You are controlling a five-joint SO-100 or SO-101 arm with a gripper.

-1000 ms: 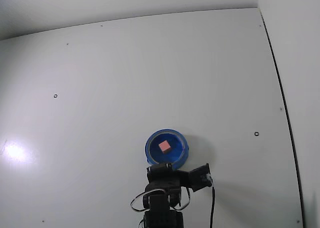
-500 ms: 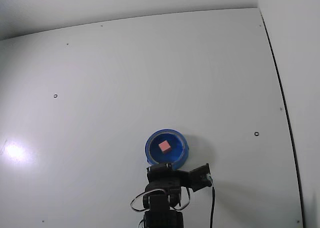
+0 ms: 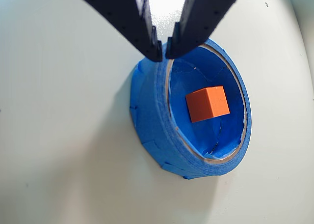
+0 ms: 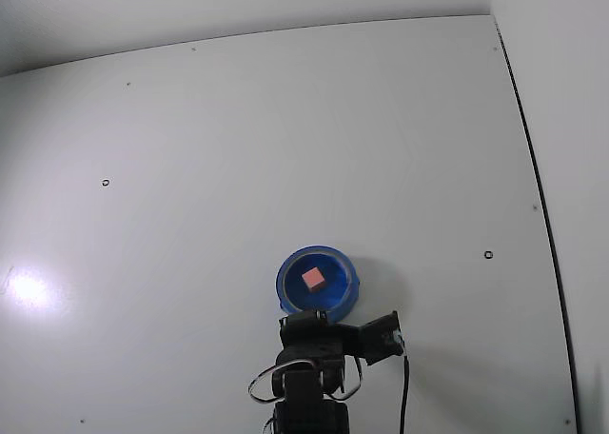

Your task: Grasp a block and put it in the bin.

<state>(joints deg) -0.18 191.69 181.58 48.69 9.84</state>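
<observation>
Wrist view shows the gripper (image 3: 163, 49), cut off at the top, fingertips nearly touching and empty, above the bin (image 3: 152, 116) holding the block (image 3: 207, 103).

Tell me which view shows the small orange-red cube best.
The wrist view: the small orange-red cube fills only a small part of the frame, top and side faces distinct, resting inside the round blue bin. The fixed view shows it only as a tiny pink square.
</observation>
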